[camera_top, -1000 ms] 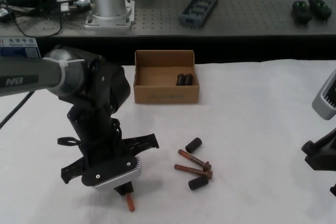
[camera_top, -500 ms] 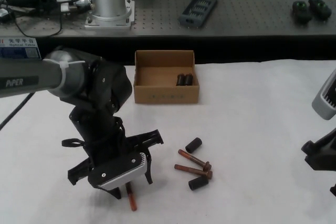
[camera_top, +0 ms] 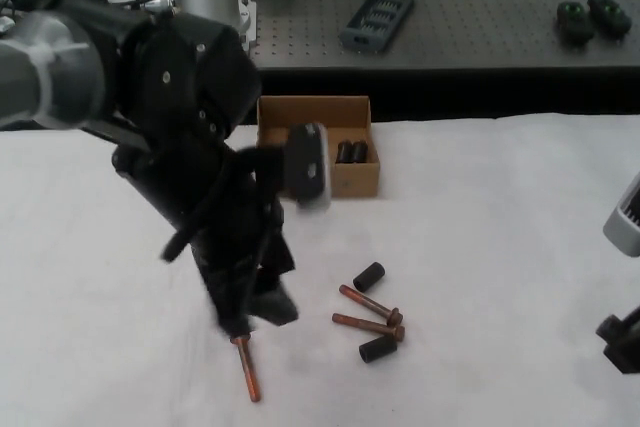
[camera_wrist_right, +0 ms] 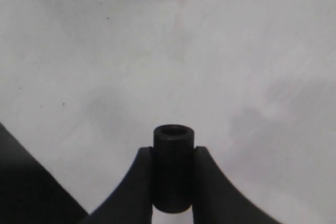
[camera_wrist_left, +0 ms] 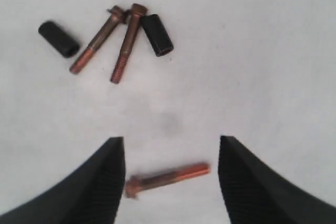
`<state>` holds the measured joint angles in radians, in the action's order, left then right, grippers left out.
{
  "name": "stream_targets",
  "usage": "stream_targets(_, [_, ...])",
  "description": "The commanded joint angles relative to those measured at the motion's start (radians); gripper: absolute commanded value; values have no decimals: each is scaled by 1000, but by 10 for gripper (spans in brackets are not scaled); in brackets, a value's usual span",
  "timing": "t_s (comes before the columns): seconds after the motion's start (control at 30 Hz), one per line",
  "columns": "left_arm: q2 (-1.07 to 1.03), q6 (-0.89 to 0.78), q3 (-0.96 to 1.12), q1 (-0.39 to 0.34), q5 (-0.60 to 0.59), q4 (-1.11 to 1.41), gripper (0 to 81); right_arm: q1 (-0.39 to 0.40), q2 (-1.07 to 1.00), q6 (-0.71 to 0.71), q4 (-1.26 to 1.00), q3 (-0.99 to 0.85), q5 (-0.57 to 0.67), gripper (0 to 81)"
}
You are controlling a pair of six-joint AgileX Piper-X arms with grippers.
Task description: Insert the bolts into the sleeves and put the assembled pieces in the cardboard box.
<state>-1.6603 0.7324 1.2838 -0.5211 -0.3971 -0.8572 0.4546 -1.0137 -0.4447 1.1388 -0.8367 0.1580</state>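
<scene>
1. Nearest you, a copper-brown metal bolt (camera_wrist_left: 167, 178) lay flat on the white cloth (camera_top: 500, 247), alone, well apart from the other parts. It had a head at one end and thread toward the tip.
2. Your left gripper (camera_wrist_left: 172, 145) hung over it, released and grasping nothing. The bolt lay well below the fingers, touching neither.
3. Risk, as I judged it: the bolt's length ran from finger to finger. If you had come down and closed as it stood, the pads would have met the head and tip, and the bolt could have pivoted or skidded off. Turning the wrist first looked safer.
4. Your right gripper (camera_wrist_right: 173, 151) was clenched on a short black hollow sleeve (camera_wrist_right: 173, 174), held clear of the cloth with its open bore facing away from the wrist. A poor line-up at insertion could have jammed the thread on the rim.
5. Farther out, two more bolts (camera_top: 367, 313) lay side by side, heads close together, with one loose sleeve (camera_top: 369, 276) beyond them and another (camera_top: 377, 350) nearer.
6. Farthest, the brown cardboard box (camera_top: 290, 182) stood open. Two dark pieces (camera_top: 350, 152) lay inside it, and I couldn't tell whether bolts were in them.
</scene>
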Motion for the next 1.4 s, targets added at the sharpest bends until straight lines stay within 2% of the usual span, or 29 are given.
stream_targets(0.0, [21, -515, 2, -6, 38, -54, 389, -3, 8, 10, 42, -2, 17, 28])
stream_targets(0.17, [16, -1077, -37, -6, 162, -84, 374, -3, 8, 10, 70, -2, 17, 28])
stream_targets(0.23, [16, -1226, -71, -6, 180, -51, 365, -3, 8, 10, 72, -2, 17, 28])
stream_targets(0.5, [16, -1577, -193, -6, 187, 140, 365, -3, 8, 10, 72, -2, 17, 28])
stream_targets(0.63, [16, -1623, -254, -6, 202, 255, 365, -3, 8, 23, 71, -2, 17, 28])
stream_targets(0.87, [12, -1684, -309, -6, 300, 333, 365, -3, 8, 23, 71, -2, 17, 28])
stream_targets(0.97, [-8, -1684, -314, -6, 288, 382, 365, -3, 8, 23, 71, -2, 17, 28])
stream_targets(1.1, [-56, -1684, -314, -6, 202, 436, 365, -3, 8, 23, 71, -2, 17, 28])
stream_targets(1.37, [-112, -1679, -314, -6, 184, 434, 275, -3, 8, 23, 71, -2, 17, 28])
